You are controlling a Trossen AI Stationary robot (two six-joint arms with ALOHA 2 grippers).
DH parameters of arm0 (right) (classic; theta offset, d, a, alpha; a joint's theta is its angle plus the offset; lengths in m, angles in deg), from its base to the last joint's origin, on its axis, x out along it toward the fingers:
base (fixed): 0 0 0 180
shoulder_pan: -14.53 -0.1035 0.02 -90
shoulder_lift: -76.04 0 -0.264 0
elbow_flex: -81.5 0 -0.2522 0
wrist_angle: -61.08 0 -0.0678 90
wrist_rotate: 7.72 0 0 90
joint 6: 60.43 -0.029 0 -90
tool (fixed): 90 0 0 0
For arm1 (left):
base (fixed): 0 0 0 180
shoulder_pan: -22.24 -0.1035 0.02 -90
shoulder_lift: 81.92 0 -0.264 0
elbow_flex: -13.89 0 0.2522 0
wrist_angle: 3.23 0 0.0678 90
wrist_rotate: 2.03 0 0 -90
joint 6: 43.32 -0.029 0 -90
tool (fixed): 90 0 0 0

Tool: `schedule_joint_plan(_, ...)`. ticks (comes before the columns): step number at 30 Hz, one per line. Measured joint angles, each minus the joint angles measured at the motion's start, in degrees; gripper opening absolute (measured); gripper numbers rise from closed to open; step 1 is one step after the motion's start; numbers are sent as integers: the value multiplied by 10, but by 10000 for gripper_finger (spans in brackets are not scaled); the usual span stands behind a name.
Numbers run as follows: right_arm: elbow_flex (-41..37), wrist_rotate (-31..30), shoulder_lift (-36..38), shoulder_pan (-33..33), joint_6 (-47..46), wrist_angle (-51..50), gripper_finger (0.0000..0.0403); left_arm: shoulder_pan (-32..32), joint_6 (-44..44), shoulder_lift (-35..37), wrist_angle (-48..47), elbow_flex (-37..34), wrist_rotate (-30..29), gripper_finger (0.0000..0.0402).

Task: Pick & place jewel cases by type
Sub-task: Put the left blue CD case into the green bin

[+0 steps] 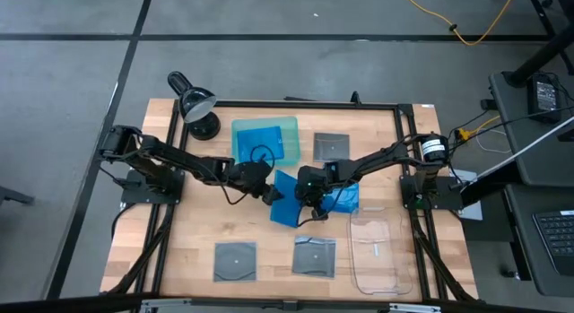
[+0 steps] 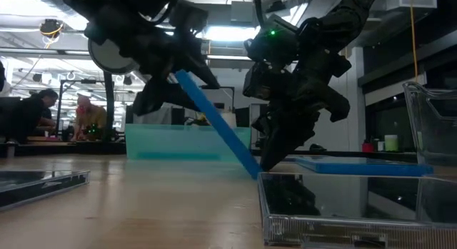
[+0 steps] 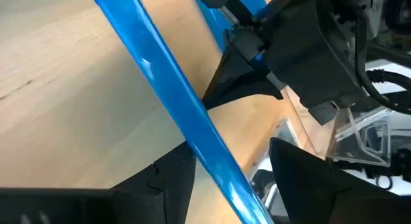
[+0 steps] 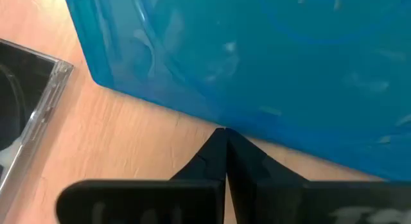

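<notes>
One blue jewel case (image 1: 285,205) stands tilted at the table's middle, its lower edge (image 2: 251,172) on the wood and its upper end up at my left gripper (image 1: 266,189). That gripper is open, with a finger on either side of the case (image 3: 192,128). My right gripper (image 1: 305,198) is shut, its tips down at the case's lower edge. A second blue case (image 1: 346,198) lies flat just right of it. Grey-clear square cases lie at the far middle (image 1: 330,145) and along the near edge (image 1: 235,259) (image 1: 314,256). My left gripper has the tilted blue case's raised end between its open fingers, coming slanted downward from the table's left. The case leans against one finger (image 3: 168,182); a gap shows at the other finger (image 3: 302,176). My right gripper's shut fingertips (image 4: 225,137) meet the blue case's lower edge (image 4: 212,118) from above, slanting, at the table top.
The translucent green tray (image 1: 289,125) sits behind the grippers, with a bluer shape inside it. The clear plastic tray (image 1: 377,252) stands at the near right. A black lamp (image 1: 197,107) is at the far left corner. Bare wood lies on the near left.
</notes>
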Motion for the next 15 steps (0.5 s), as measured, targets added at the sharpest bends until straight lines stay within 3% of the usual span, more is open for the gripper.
schedule_joint_plan(8, -1, 3, 0, 2, 0, -3, 9, -17, -7, -1, -38, -1, -4, 164)
schedule_joint_plan(15, -1, 3, 1, 2, 0, -5, 9, -20, -9, -12, -53, -2, 3, 119)
